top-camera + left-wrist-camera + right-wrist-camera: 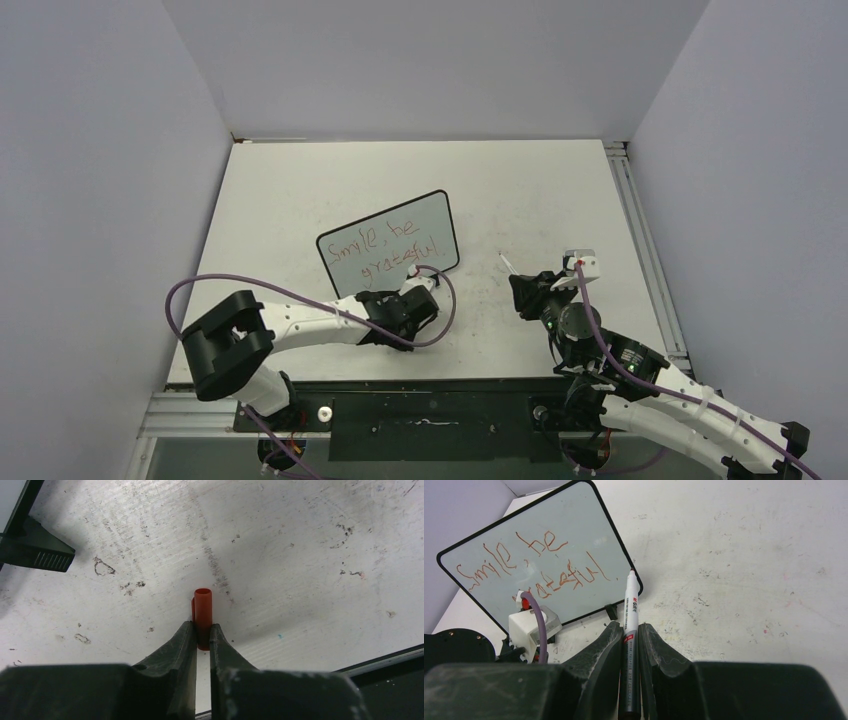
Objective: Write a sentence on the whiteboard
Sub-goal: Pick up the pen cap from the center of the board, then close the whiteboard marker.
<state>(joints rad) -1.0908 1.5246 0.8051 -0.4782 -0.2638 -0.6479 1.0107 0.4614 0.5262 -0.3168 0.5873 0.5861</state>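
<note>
Red cap (202, 615) pinched in the L fingers (186, 636), clamped on its lower half, open mouth poking out fwd along the finger line. L arm sits low by the whiteboard's (432, 212) near-right corner, with one black foot (37, 552) near.

Whiteboard is propped mid-desk (300, 180). The sentence (531, 562) is on it in two red lines: "Smile, be grateful".

Over to the R: R fingers (610, 637) closed on the marker (630, 611). Barrel runs straight out btw them, bare nib up front, aiming toward that same board corner.

Writing looks finished, so recapping is prob next. Key bit: cap lies to the L of the nib, near but apart, bare desk btw them. Each long axis points away from its own wrist, so the two need turning mouth to nib on one line. Neither arm looks clearly nearer.
</note>
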